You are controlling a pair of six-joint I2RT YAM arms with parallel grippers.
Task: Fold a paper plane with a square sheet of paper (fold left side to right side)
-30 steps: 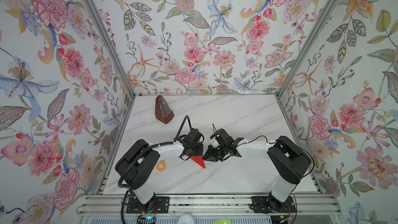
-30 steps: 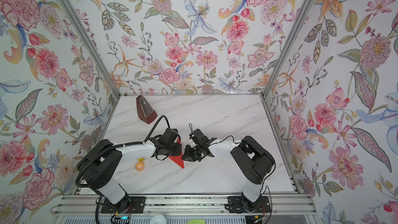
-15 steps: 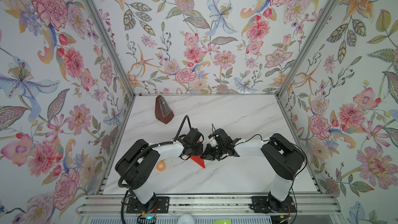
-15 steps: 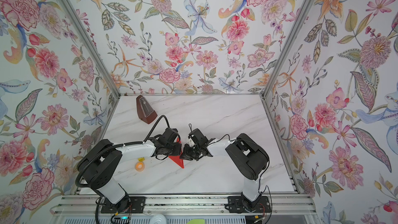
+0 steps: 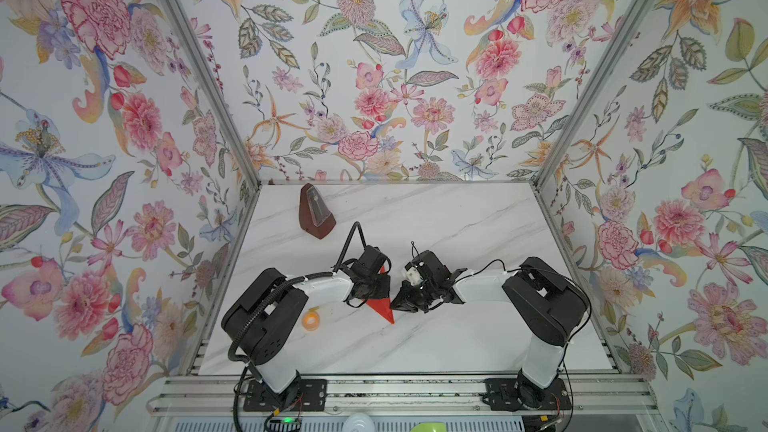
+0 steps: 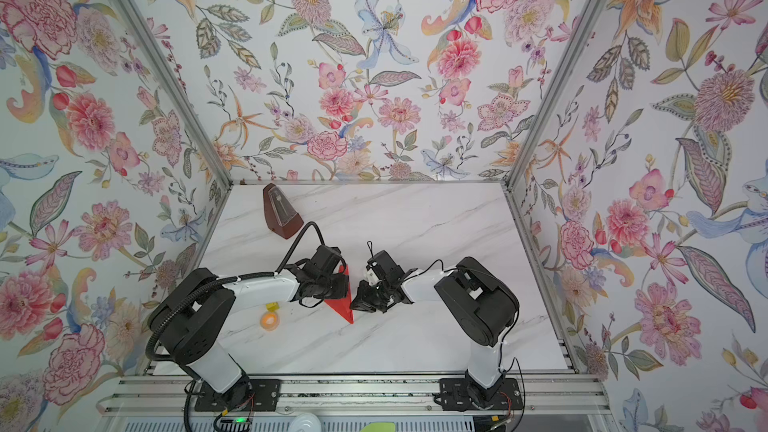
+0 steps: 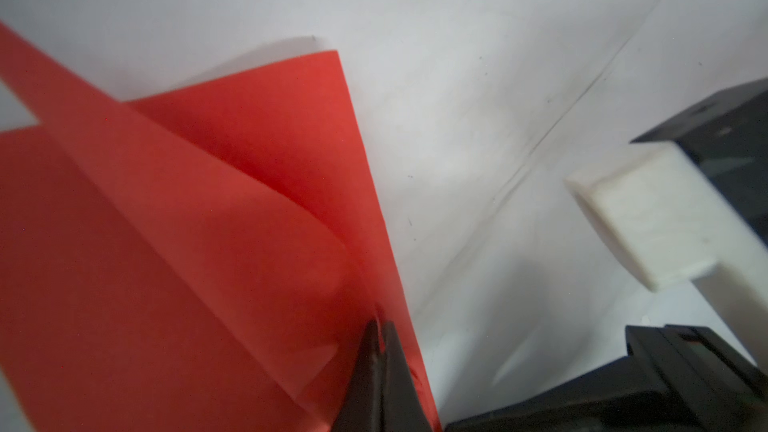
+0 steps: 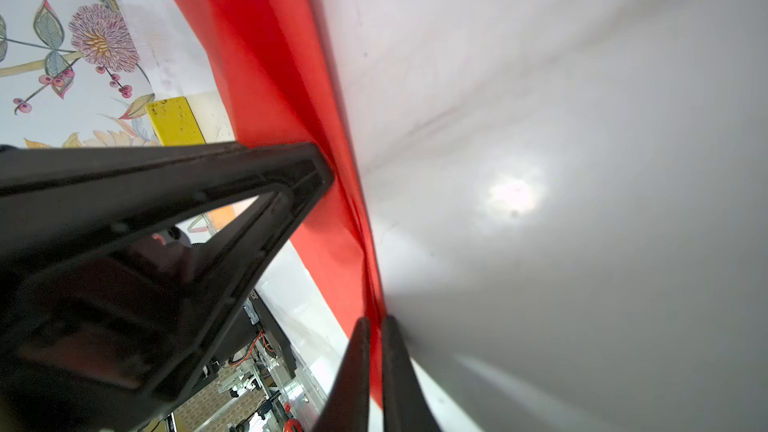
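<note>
two claws [image 7: 379, 326] [image 8: 375, 321] on one paper [image 5: 381, 308] edge

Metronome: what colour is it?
The metronome is dark brown; best in a top view.

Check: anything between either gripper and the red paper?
Nothing visible. The left gripper is shut on the edge of the red paper, and the right gripper pinches its fold. The metronome and orange roll sit apart, on the left arm's side.

The left gripper [image 5: 376, 297] and right gripper [image 5: 400, 304], joined by the red paper [image 5: 383, 310], are barring the middle. A metronome [image 5: 316, 214] is blocking the far left; a yellow block [image 6: 272, 306] and orange ring [image 5: 311, 320] are cluttering the near left. The table's [image 5: 465, 218] far right is lying open.
</note>
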